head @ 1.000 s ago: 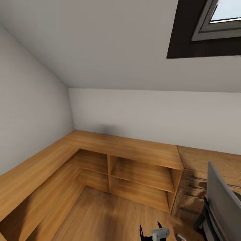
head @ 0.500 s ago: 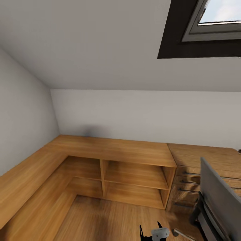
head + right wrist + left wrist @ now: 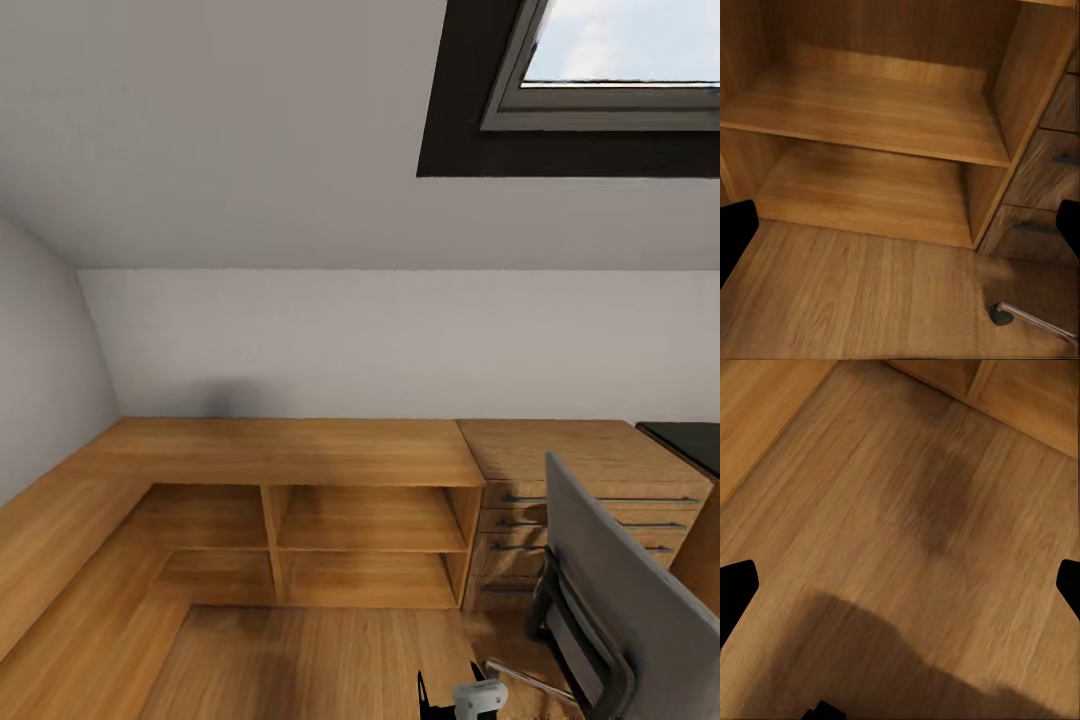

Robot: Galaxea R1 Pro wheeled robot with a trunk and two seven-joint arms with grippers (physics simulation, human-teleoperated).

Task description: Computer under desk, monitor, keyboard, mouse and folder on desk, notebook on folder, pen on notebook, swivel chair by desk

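Note:
The swivel chair (image 3: 625, 610) stands at the lower right of the head view, its grey back turned toward me. One chrome leg (image 3: 522, 678) of its base reaches over the floor. That chair leg (image 3: 1039, 322) and its dark caster also appear in the right wrist view. A corner of the desk's (image 3: 688, 442) glossy black top shows at the right edge, beyond the chair. My left gripper (image 3: 900, 585) is open over bare wooden floor. My right gripper (image 3: 900, 229) is open, facing the low shelves. Both hold nothing. The other task things are out of view.
Light wooden cabinets (image 3: 300, 450) run in an L along the back and left walls, with open shelves (image 3: 370, 525) and a drawer unit (image 3: 590, 520) beside the desk. Wooden floor (image 3: 300, 660) lies between me and them. A skylight (image 3: 620, 60) sits in the sloped ceiling.
The whole head view has swung to the right: the cabinets slid left in the picture, more of the chair came in, and the desk's black corner appeared. The gripper fingers at the bottom edge look unchanged.

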